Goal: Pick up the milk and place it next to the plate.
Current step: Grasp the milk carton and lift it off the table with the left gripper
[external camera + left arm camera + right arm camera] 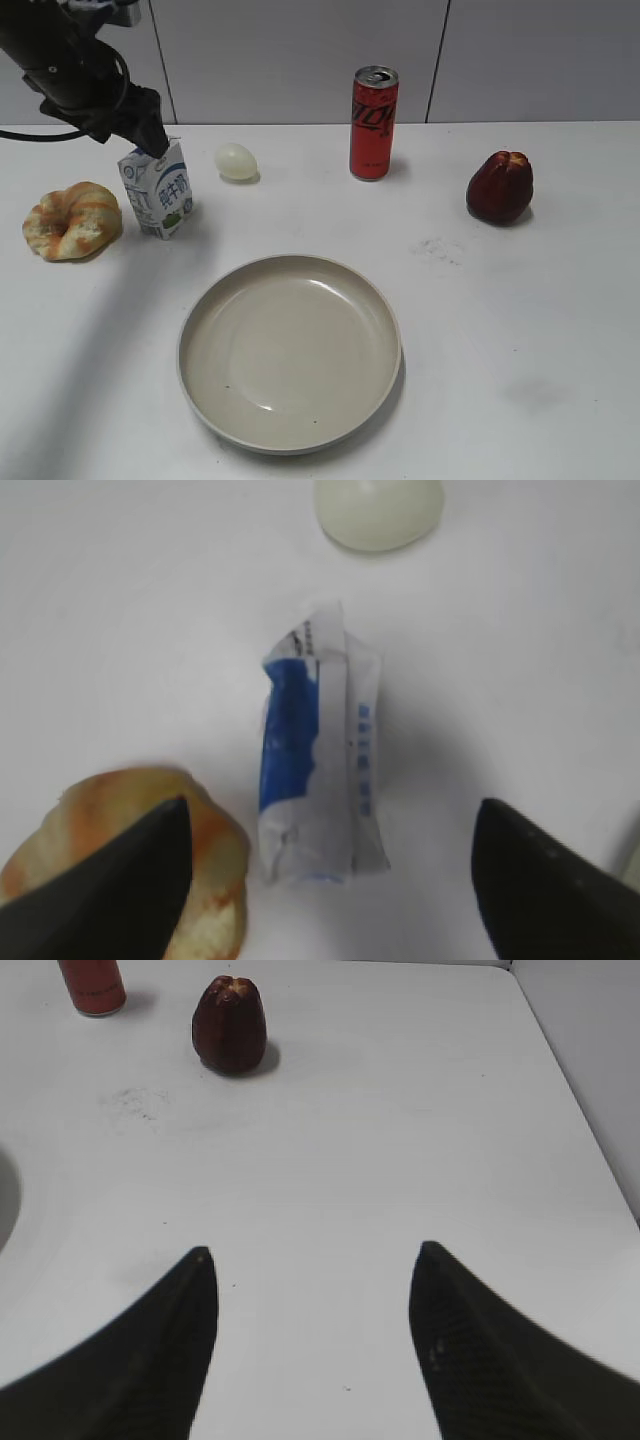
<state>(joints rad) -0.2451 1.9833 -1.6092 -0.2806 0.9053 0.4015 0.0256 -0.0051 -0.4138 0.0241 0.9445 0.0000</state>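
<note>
Exterior view: boxy milk [158,192], round glossy plate [290,352].

Take the plate [290,352] as your reference, near the front of the table [520,330]. Behind it to your left stands the milk [157,189], with the bread roll [71,220] just left of the carton. The egg [236,161] lies behind the plate, the can [374,122] behind-right, the fruit [500,187] farther right.

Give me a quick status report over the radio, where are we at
Left gripper open above the milk, not gripping. Right gripper open, idle. Milk upright, away from plate. Bread close beside milk.
</note>
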